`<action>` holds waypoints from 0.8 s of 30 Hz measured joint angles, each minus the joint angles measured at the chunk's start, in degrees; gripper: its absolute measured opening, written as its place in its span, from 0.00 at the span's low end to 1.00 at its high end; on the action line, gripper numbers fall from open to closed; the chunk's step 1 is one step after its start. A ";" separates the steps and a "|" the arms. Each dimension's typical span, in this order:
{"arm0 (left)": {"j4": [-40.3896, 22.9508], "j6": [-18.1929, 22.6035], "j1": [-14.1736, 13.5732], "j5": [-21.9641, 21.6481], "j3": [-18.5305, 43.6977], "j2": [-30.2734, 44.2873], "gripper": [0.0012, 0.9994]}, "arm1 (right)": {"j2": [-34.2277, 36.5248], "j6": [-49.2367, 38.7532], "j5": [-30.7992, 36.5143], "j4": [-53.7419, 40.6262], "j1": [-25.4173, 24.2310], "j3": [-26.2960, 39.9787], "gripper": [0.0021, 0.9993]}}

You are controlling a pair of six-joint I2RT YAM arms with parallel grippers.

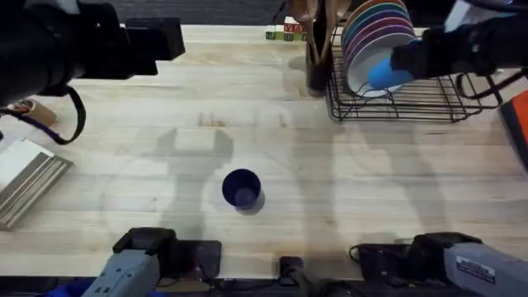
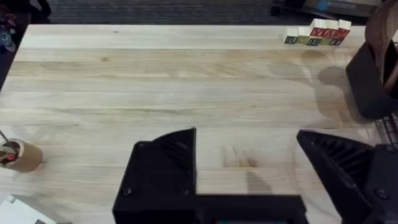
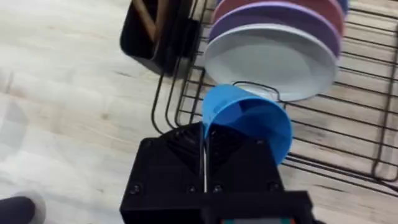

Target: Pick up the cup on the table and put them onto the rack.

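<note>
A dark navy cup [image 1: 242,188] stands upright on the bare wood near the table's front middle, with no gripper near it. My right gripper [image 1: 398,61] is shut on the rim of a sky blue cup [image 1: 383,75], holding it tilted over the black wire rack [image 1: 429,103], just in front of the upright coloured plates [image 1: 375,29]. The right wrist view shows the sky blue cup [image 3: 249,121] pinched at its rim by the gripper [image 3: 204,140], above the rack's wires [image 3: 373,155] and next to a grey plate [image 3: 273,59]. My left gripper [image 1: 169,41] hovers open over the table's far left.
A dark utensil holder [image 1: 318,58] stands at the rack's left end. Lettered wooden blocks [image 1: 285,33] lie at the far edge. A stack of metal sheets [image 1: 29,177] and a small brown pot [image 1: 33,111] sit at the left. Bare wood surrounds the navy cup.
</note>
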 joint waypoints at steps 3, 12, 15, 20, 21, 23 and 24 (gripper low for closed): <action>0.00 0.00 0.00 0.00 0.00 0.00 0.99 | 1.46 0.00 0.00 0.04 1.45 0.00 0.03; 0.00 0.00 0.00 0.00 0.00 0.00 0.99 | 7.34 -0.01 0.02 0.98 4.70 0.00 0.03; 0.00 0.00 0.00 0.00 0.00 0.00 0.99 | 8.65 -0.21 0.04 1.54 5.61 0.00 0.03; 0.00 0.00 0.00 0.00 0.00 0.02 0.99 | 10.79 -2.42 0.69 1.68 7.97 0.00 0.03; 0.00 0.00 0.00 0.02 0.00 0.00 0.99 | 11.20 -2.81 1.44 1.70 8.55 0.00 0.03; 0.00 0.00 0.00 0.02 0.00 0.00 0.99 | 12.05 -3.79 3.27 1.72 9.82 0.00 0.03; 0.00 0.00 0.00 0.02 0.00 0.00 0.99 | 12.43 -4.23 4.18 1.73 10.39 0.00 0.03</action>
